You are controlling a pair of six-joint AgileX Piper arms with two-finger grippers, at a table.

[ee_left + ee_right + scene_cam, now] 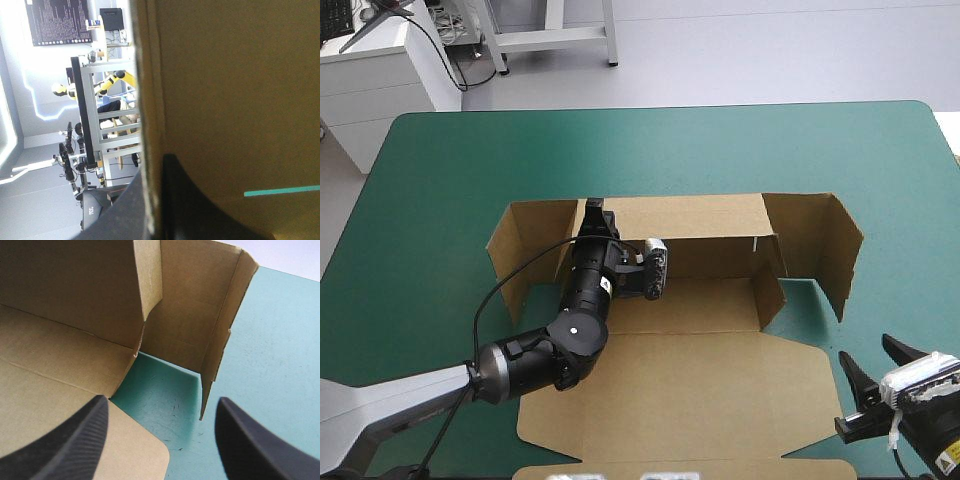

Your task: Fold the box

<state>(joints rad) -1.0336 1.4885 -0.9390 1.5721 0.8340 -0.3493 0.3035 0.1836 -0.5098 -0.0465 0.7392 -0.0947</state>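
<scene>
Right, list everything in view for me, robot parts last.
box: one, brown, mid-table; far wall and end flaps raised, near panel lying flat.
cover: one, teal-green, over the table under the box.
left gripper: one, black fingers, shut on the top edge of the box's far wall, toward its left end.
right gripper: one, black fingers, open, near the table's near right corner, beside the box and apart from it.
</scene>
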